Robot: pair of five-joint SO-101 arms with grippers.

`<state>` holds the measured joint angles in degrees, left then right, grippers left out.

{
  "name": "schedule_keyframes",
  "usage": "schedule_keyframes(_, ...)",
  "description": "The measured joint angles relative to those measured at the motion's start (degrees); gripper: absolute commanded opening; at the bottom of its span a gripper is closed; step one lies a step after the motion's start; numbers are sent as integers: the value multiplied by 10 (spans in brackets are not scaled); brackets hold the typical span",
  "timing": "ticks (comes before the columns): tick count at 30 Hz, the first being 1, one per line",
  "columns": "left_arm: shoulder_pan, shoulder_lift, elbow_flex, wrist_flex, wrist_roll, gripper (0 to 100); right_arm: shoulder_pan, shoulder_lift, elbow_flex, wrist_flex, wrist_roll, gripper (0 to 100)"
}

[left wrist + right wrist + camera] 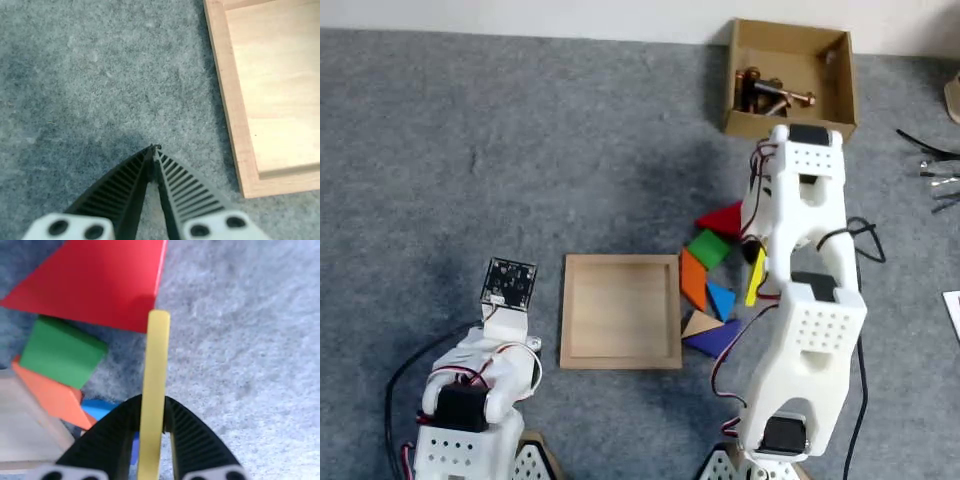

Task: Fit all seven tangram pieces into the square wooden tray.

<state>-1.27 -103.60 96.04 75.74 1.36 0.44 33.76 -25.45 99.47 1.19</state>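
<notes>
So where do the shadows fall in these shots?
High view: a soft shadow lies on the carpet beside the right arm. Left wrist view: a dark patch spreads around the shut gripper tip. Right wrist view: the red piece and green piece darken the carpet by the gripped yellow piece.
</notes>
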Motion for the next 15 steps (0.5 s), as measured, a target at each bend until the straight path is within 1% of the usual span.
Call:
schedule_keyframes(9, 0, 0, 0, 0, 0, 5, -74, -105, 0, 1, 0, 5)
schedule_keyframes(15, 0, 0, 0, 0, 0, 5, -142, -139, 67, 2, 0, 5)
